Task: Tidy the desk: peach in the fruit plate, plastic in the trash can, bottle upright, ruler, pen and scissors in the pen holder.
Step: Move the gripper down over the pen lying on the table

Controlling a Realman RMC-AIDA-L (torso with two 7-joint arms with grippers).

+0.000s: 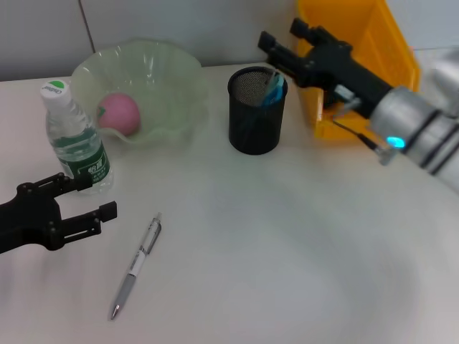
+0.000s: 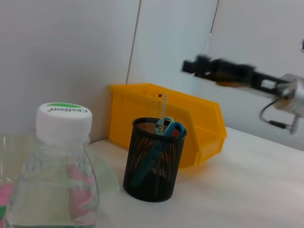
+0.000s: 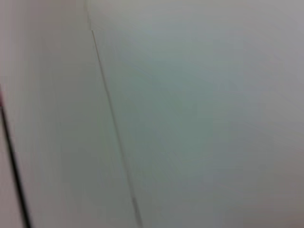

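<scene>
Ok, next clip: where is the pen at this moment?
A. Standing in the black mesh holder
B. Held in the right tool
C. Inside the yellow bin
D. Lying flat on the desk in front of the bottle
D: in the head view the pen lies flat on the white desk, nearer the robot than the upright bottle and beside the left tool, well apart from the mesh holder.

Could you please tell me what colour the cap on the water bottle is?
The bottle cap is white with a green top, clearest in the left wrist view.
</scene>
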